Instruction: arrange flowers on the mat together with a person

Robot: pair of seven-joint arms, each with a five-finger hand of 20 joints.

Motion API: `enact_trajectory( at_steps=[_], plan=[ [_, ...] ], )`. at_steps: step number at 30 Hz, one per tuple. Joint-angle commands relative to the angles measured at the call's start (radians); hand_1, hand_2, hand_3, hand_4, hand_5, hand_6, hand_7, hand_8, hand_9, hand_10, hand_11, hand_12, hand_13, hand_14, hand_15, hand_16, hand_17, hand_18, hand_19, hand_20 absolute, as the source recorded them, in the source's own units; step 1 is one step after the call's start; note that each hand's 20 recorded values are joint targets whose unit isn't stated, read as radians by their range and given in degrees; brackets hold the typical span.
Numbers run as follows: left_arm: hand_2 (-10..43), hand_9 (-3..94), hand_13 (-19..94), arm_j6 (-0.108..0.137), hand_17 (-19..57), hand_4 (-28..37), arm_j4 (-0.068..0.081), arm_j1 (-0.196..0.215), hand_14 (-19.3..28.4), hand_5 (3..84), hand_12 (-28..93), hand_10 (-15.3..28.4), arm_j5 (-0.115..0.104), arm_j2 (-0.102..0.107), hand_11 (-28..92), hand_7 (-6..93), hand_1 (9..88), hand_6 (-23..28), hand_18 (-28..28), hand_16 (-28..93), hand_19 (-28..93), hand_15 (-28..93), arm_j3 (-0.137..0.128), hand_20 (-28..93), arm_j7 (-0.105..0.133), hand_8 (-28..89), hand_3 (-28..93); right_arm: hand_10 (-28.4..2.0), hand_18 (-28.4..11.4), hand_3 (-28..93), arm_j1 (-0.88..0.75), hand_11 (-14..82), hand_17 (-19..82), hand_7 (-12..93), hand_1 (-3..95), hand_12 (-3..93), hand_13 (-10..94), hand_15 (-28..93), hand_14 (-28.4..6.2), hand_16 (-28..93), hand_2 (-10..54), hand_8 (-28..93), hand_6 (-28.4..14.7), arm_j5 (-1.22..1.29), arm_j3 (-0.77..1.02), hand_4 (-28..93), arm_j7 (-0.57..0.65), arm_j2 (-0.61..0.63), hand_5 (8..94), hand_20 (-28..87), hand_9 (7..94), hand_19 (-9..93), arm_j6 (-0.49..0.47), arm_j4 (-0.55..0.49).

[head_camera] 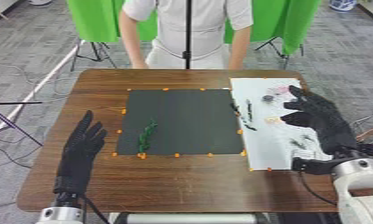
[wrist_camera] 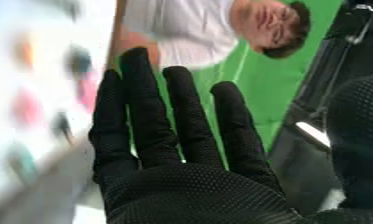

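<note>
The green sprig (head_camera: 147,136) lies on the dark mat (head_camera: 187,120), about eight o'clock from its centre, its length running roughly from one o'clock to seven. At the mat's three o'clock, the white sheet (head_camera: 264,142) holds the loose pieces: a dark flower (head_camera: 268,98) and a pink flower (head_camera: 285,89) towards twelve, thin dark stems (head_camera: 249,111) towards ten, grey-green leaves (head_camera: 301,143) towards five. The right hand (head_camera: 317,112) is above the sheet's two-to-three o'clock side, wide and empty, fingers straight, thumb well apart. The step looks to be choosing the next stem; best to come down over one piece, thumb and fingers either side of the stalk, pinch lightly clear of the petals, and lift straight up so neighbours don't drag. The left hand (head_camera: 80,145), at the mat's eight o'clock, is also wide and empty. The right hand covers part of the sheet; the blossoms in the wrist view are too blurred to sort, and the stem ends can't be told.
</note>
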Motion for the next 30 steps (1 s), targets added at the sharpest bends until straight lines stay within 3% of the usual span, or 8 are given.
enact_trajectory(
  at_steps=[1, 12, 24, 30],
  plan=[
    [5.9, 23.6, 17, 0.02, -15.8, -28.3, -0.007, 0.023, 16.1, 21.8, 14, 11.8, -0.004, 0.016, 5, 9.6, 19.3, -1.2, 19.8, 3, 37, 10, -0.01, 4, 0.002, -9, 74, -16.0, -24.7, 67, -0.05, 14.1, 11, 11, 17.7, 17.6, 41, 39, -18.9, 16, 3.1, -9, -0.5, -0.232, 0.098, -24, 0.226, 0.153, 35.7, 30, 43.4, 60, -0.017, -0.015],
    [5.9, 23.5, 17, 0.028, -15.8, -28.3, -0.005, 0.021, 16.2, 21.8, 14, 11.9, -0.008, 0.029, 6, 9.5, 19.5, -1.2, 19.8, 3, 37, 10, -0.001, 4, 0.009, -9, 74, -14.6, -25.0, 67, -0.156, 14.3, 11, 12, 20.8, 17.4, 43, 38, -17.5, 16, 1.2, -9, 0.0, -0.5, 0.108, -23, 0.391, 0.337, 37.2, 28, 44.8, 57, 0.015, 0.094],
    [5.8, 23.5, 17, 0.021, -15.8, -28.3, -0.004, 0.021, 16.2, 21.7, 14, 11.8, -0.004, 0.023, 6, 9.5, 19.8, -1.2, 19.9, 3, 37, 10, -0.003, 4, 0.0, -9, 74, -13.6, -24.7, 68, -0.172, 17.3, 13, 16, 24.3, 16.3, 47, 39, -15.6, 15, -0.7, -11, -0.2, -0.733, -0.017, -23, 0.53, 0.378, 40.0, 27, 48.7, 57, -0.019, 0.176],
    [5.8, 23.5, 17, 0.018, -15.8, -28.3, -0.002, 0.013, 16.2, 21.7, 14, 11.8, -0.003, 0.023, 6, 9.5, 20.1, -1.2, 19.9, 3, 37, 10, 0.001, 4, -0.001, -9, 74, -12.9, -24.5, 69, -0.127, 19.6, 15, 19, 27.5, 15.8, 51, 41, -13.9, 15, -2.4, -13, 0.5, -0.766, -0.092, -24, 0.554, 0.403, 46.0, 27, 53.8, 57, -0.034, 0.219]
  ],
)
